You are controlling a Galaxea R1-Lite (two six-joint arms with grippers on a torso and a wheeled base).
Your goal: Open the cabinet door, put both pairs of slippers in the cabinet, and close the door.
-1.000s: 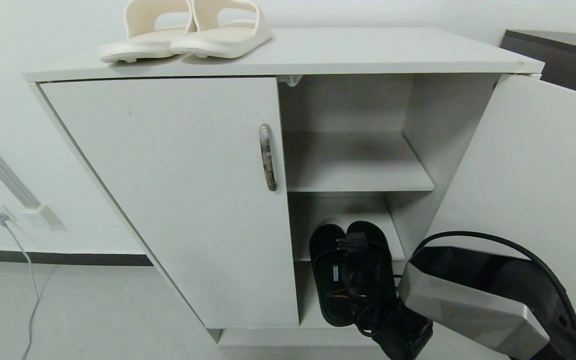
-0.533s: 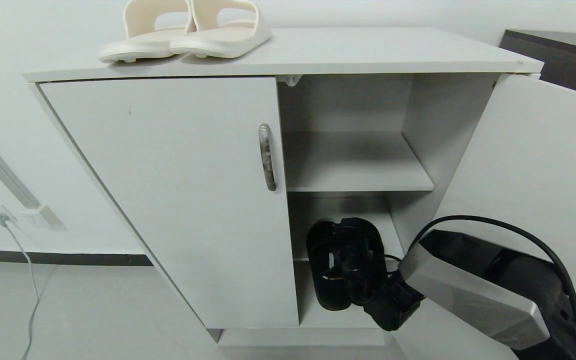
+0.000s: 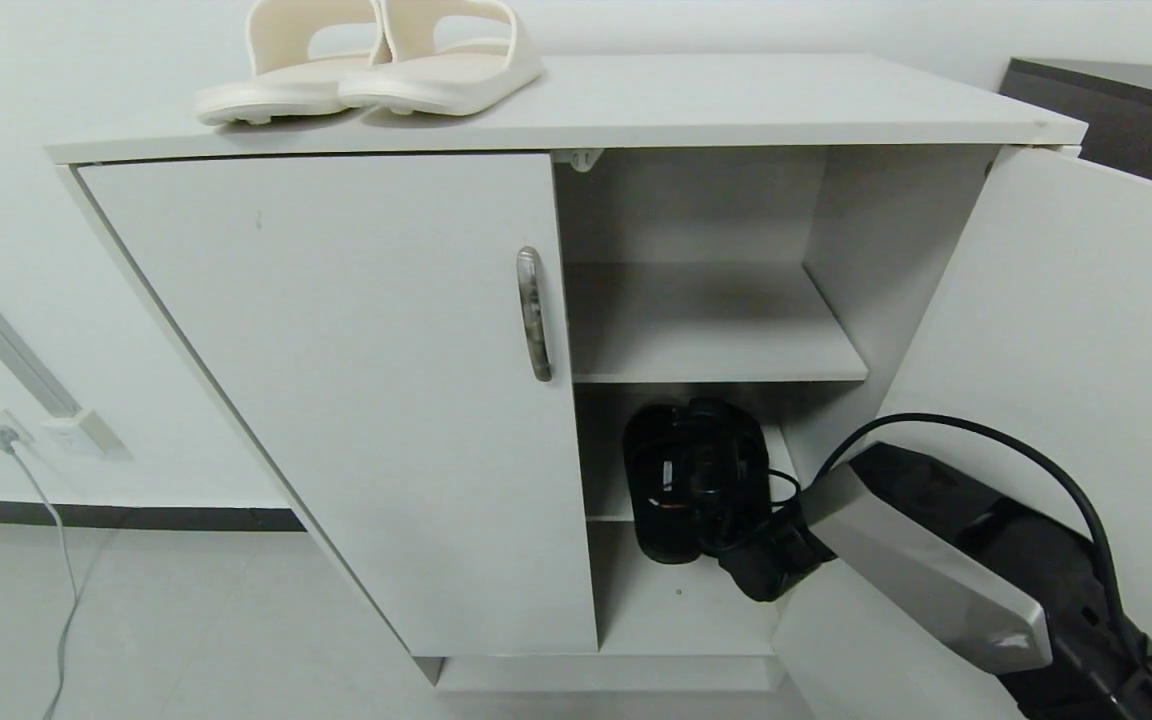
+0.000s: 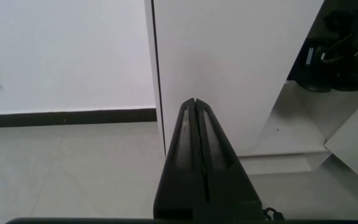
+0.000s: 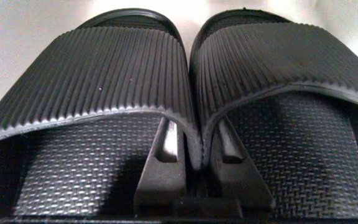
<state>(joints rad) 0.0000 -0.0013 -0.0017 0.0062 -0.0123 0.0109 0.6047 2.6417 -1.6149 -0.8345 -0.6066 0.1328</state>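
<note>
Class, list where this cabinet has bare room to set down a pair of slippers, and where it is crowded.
Free: the upper shelf, between closed left door and right wall; the cabinet top right of the beige slippers; the bottom floor. Crowded: the lower shelf, where the right gripper holds the black slippers.

My head camera sits high, tilted forward and down on the cabinet (image 3: 636, 110) front from a middling distance. My left wrist camera is low, sighting along the left gripper (image 4: 195, 106) at the closed door (image 4: 229, 62) and the floor (image 4: 61, 168). The right wrist camera is jammed right up against the black slippers (image 5: 123, 81). All three views catch those slippers.
</note>
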